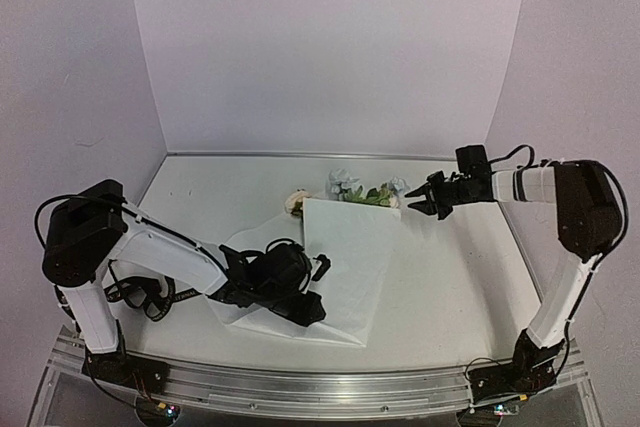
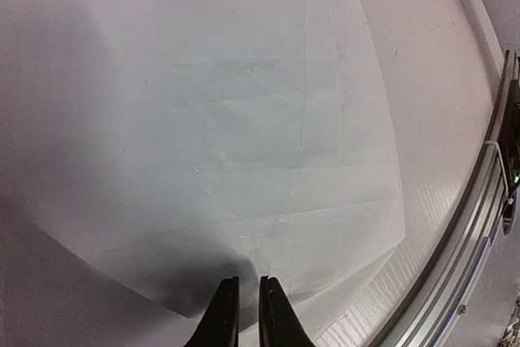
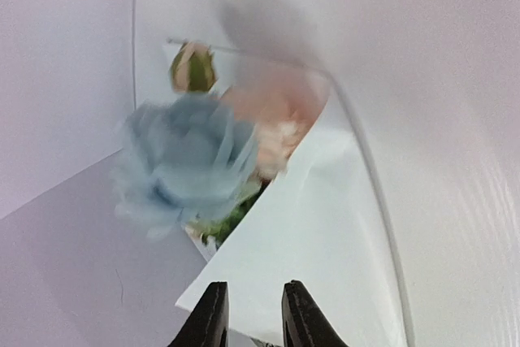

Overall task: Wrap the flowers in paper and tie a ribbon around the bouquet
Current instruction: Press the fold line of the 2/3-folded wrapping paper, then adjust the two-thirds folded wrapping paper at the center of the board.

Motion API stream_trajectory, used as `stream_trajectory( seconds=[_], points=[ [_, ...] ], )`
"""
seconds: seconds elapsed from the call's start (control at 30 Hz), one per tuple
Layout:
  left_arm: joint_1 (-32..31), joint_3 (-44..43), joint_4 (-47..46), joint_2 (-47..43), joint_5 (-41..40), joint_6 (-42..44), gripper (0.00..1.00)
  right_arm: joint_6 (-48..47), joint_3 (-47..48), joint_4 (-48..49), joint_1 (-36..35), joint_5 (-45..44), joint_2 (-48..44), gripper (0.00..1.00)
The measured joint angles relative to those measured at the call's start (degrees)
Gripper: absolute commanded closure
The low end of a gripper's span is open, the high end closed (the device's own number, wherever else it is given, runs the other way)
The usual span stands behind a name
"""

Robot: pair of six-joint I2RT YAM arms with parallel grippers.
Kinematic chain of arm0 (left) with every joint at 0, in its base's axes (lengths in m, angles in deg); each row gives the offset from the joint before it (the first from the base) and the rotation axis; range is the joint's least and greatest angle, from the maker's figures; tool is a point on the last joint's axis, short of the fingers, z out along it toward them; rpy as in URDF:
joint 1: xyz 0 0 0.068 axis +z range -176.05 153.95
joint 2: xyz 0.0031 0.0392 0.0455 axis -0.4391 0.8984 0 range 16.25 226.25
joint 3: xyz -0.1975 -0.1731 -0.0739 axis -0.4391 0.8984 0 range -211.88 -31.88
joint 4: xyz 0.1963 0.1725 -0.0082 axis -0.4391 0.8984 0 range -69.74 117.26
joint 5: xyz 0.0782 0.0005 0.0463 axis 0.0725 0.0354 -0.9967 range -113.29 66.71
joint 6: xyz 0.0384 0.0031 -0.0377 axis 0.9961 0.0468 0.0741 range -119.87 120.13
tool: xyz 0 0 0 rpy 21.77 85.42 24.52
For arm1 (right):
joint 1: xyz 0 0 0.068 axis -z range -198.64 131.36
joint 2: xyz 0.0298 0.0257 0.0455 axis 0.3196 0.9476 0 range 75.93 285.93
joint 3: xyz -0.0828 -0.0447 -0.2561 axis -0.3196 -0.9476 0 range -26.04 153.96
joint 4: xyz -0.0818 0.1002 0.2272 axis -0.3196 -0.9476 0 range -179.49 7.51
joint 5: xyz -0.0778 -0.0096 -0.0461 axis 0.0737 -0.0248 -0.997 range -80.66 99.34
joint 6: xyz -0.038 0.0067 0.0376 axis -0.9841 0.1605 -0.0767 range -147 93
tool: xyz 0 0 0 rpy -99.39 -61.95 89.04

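Left end effector (image 2: 249,284) hung narrowly parted over thin white paper sheet (image 2: 244,119); right end effector (image 3: 254,286) sat by pale-blue and pink flowers (image 3: 187,160), its grip unclear.

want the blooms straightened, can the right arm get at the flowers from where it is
Probably yes. The right gripper points at the flowers from close by, jaws slightly apart, with nothing standing between; only a corner of the paper lies near its fingertips.

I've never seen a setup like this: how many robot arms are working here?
2. The left arm reaches over the paper; the right arm reaches toward the flowers. None seems hidden.
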Motion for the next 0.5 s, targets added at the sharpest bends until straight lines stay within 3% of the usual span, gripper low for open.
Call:
stream_trajectory(
  seconds=[0.2,0.5],
  points=[
    [0.00,0.04,2.16,-6.07,-2.26,-1.52,0.81,-2.80,-11.63,0.71,-8.60,-1.37,-13.56,0.77],
    [0.00,6.16,4.96,-17.29,-4.96,-6.87,0.83,-6.39,-18.44,0.30,-29.48,-6.23,-14.60,0.79]
  ],
)
